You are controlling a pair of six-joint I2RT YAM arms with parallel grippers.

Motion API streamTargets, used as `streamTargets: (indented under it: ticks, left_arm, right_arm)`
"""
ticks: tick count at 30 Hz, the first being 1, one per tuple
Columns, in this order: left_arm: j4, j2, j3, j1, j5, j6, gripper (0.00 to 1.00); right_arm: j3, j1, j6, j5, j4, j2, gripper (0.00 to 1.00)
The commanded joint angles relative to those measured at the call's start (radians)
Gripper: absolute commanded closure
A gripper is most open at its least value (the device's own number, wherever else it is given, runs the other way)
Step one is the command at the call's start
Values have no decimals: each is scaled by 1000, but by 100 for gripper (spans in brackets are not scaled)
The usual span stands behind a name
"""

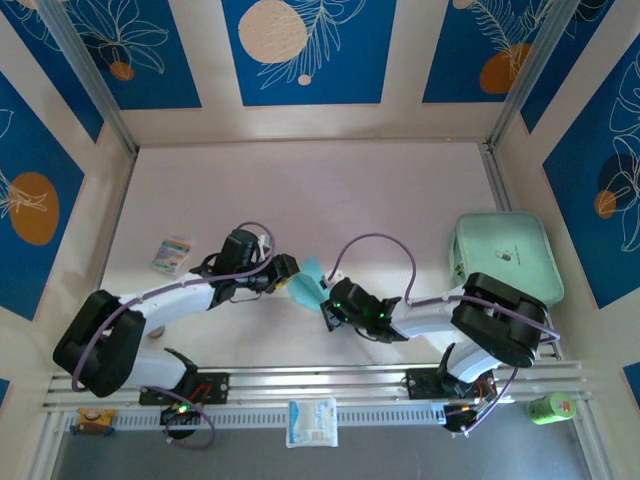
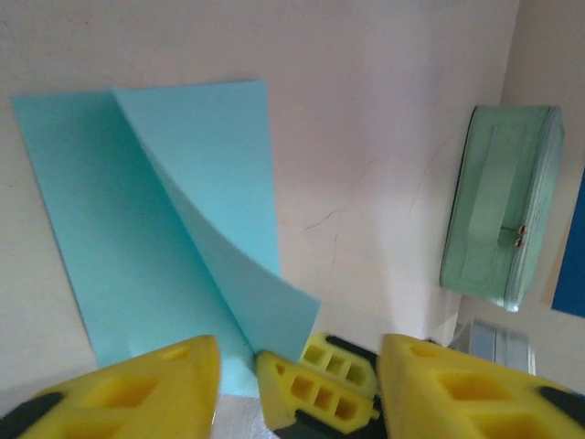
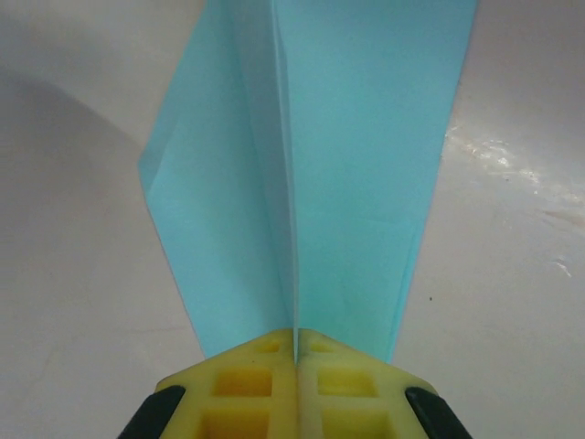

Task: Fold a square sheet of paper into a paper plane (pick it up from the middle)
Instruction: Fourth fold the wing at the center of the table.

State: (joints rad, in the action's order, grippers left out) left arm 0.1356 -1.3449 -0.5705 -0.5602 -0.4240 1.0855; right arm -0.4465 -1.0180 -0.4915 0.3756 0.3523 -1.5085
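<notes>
The light blue paper plane [image 1: 308, 281] is a folded sheet with a centre crease, held just above the table's middle. My right gripper [image 3: 295, 352] is shut on that crease, and the two wings [image 3: 366, 165] spread away from its yellow fingers. My left gripper [image 2: 297, 366] stands open right beside it, its jaws well apart, a short way from the right gripper's fingers [image 2: 315, 389]. The paper [image 2: 164, 229] shows one flap lifted, and neither left finger presses on it. From above, the left gripper [image 1: 288, 276] and right gripper [image 1: 325, 305] are close together at the paper.
A mint-green rounded tray [image 1: 505, 255] sits at the right, also visible as the tray [image 2: 498, 210] beyond the paper. A small multicoloured packet [image 1: 171, 254] lies behind the left arm. A white packet [image 1: 312, 422] and a green object [image 1: 550, 407] rest by the front rail.
</notes>
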Motion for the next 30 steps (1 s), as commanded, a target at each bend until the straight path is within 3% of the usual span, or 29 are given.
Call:
streamTargets:
  ticks: [1,5,12,30]
  left_arm:
    - [-11,-6,-22,4,-4,-21,63]
    - [10,-43,-28,0,-30,-22,75]
    - [54,-135,-57,-34,-62,-14,84]
    - [68,-304,-31,-63,-20,14,97]
  right_arm:
    - [25,57,-116,-195,8,-22,96]
    - [27,115,-184,-307,30,-43,96]
    - [15,174,-274,-439,63,-96,97]
    - [63,191,-352,-433,122,-86,96]
